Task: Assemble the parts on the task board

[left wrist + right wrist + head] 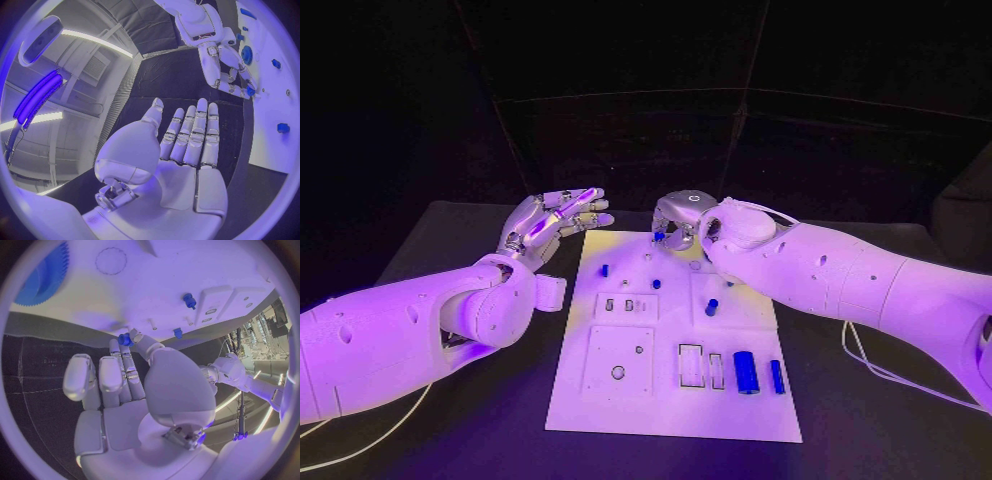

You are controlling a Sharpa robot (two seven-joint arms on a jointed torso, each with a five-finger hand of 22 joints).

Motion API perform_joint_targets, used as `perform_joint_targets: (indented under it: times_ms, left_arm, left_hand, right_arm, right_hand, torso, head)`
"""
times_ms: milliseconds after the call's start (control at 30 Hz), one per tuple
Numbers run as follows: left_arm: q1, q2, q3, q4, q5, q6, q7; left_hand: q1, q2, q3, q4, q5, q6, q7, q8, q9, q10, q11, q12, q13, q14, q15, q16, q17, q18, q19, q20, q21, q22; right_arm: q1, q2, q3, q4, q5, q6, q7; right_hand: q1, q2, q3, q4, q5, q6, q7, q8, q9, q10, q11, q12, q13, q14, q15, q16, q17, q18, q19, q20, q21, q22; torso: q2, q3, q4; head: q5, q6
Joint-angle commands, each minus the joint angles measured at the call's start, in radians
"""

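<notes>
A small blue plastic part is pinched by the right hand at the white task board's far edge, seemingly for insertion; the left hand is held empty, fingers extended

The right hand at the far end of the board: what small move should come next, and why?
Probably open the fingers. The right hand pinches a small blue part at the board's far edge; the left hand is open, off the board.

White task board flat on table centre, long side running away from robot. Small blue parts: two cylinders lying at near right, pegs mid-board, one small part pinched at far edge by right hand.
</notes>
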Motion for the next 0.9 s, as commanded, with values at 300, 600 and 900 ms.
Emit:
perform_joint_targets:
  times_ms: [300,600,900]
  left_arm:
    - [0.002,0.000,0.001,0.002,-0.001,0.013,0.016]
    - [0.002,0.000,0.001,0.002,-0.001,0.012,0.016]
    - [0.003,0.001,0.001,0.002,-0.001,0.013,0.014]
  left_hand:
    - [0.003,-0.004,-0.002,-0.006,0.002,0.001,0.035,-0.004,-0.001,-0.008,0.000,-0.006,-0.002,0.007,0.000,-0.007,-0.001,0.006,0.007,0.003,-0.007,-0.001]
    - [0.003,-0.004,-0.002,-0.006,0.002,0.001,0.035,-0.004,-0.001,-0.008,0.000,-0.006,-0.002,0.007,0.000,-0.007,-0.001,0.006,0.007,0.003,-0.007,-0.001]
    - [0.003,-0.004,-0.002,-0.006,0.002,0.001,0.035,-0.004,-0.001,-0.008,0.000,-0.006,-0.002,0.007,0.000,-0.007,-0.001,0.006,0.007,0.003,-0.007,-0.001]
  right_arm:
    - [0.002,0.005,0.001,0.000,0.004,0.018,0.025]
    - [0.002,0.014,0.001,-0.005,0.005,0.027,0.024]
    - [0.002,0.025,0.000,-0.013,0.005,0.028,0.009]
  right_hand:
    - [0.005,-0.006,0.005,0.000,0.002,0.003,0.003,-0.001,0.011,-0.014,0.002,-0.005,-0.002,-0.003,0.009,-0.008,-0.006,0.001,-0.007,0.005,-0.008,-0.005]
    - [0.007,-0.001,0.008,0.001,0.001,0.001,0.003,-0.003,0.011,-0.005,0.000,0.002,0.000,-0.002,0.009,-0.005,-0.001,0.000,-0.004,0.006,-0.007,-0.002]
    - [0.011,0.004,0.013,0.003,0.000,-0.005,0.001,-0.009,0.011,0.025,-0.006,0.011,0.005,0.002,0.004,0.001,0.009,-0.001,0.002,0.004,-0.003,0.008]
  torso:
    - [0.000,-0.0003,0.0005]
    - [0.000,-0.0001,0.0010]
    - [0.000,-0.0002,0.0017]
  head:
    - [0.001,-0.003]
    - [0.001,-0.003]
    - [0.001,-0.003]
